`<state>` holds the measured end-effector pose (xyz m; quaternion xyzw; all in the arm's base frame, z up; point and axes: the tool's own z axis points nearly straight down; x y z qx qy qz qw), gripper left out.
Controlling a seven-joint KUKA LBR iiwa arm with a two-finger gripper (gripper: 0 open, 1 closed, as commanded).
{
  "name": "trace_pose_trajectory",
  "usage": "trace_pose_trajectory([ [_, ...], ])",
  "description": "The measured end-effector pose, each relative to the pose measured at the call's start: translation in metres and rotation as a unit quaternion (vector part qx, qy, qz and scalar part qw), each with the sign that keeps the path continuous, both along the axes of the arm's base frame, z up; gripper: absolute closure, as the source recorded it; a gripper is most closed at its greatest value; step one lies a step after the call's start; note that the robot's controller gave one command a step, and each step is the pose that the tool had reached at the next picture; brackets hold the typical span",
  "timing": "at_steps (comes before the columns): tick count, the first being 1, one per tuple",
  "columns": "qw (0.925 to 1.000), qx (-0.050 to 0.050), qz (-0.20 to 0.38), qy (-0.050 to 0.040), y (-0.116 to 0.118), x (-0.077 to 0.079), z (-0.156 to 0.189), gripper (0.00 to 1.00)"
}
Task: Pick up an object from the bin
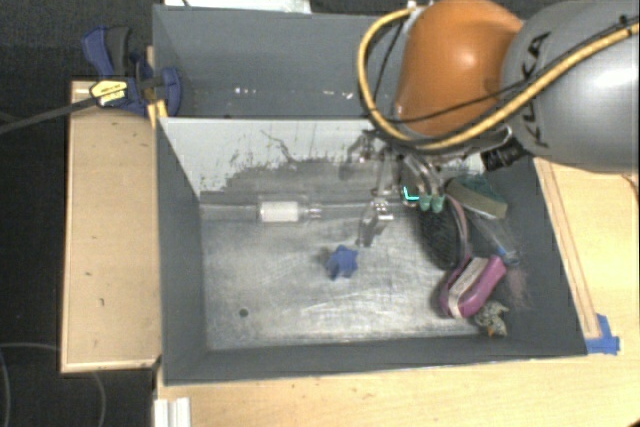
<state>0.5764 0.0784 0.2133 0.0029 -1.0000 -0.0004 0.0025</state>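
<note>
My gripper hangs low over the middle of the bin, its tip close above the scratched grey floor. From this angle I cannot tell how far my jaws stand apart, nor whether anything is between them.

The nearest thing to me is a small blue piece, lumpy and angular. It lies on the bare floor just to the near left of my tip, apart from it and apart from everything else.

Further left, and a little farther back, a clear tube with a white middle lies on its side, its length running left to right.

To my right is a heap against the right wall. A black brush lies closest to me, with a small green bit at its far end. A purple and white thing lies nearer, curved and leaning on the brush's near end. The rest of the heap is too jumbled for me to name.

Above my wrist sits my orange cover, with yellow cables looped round its left side. My arm runs off to the right.
</note>
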Motion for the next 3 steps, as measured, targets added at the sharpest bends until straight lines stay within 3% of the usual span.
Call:
trace_pose_trajectory([
  [1, 0.9930, 0.000, 0.118, -0.0035, -0.015, -0.026, -0.141, 0.00],
  [2, 0.9933, 0.000, 0.115, -0.0081, -0.014, -0.023, -0.136, 1.00],
  [3, 0.9778, 0.000, 0.209, -0.0082, 0.002, -0.024, 0.009, 1.00],
])
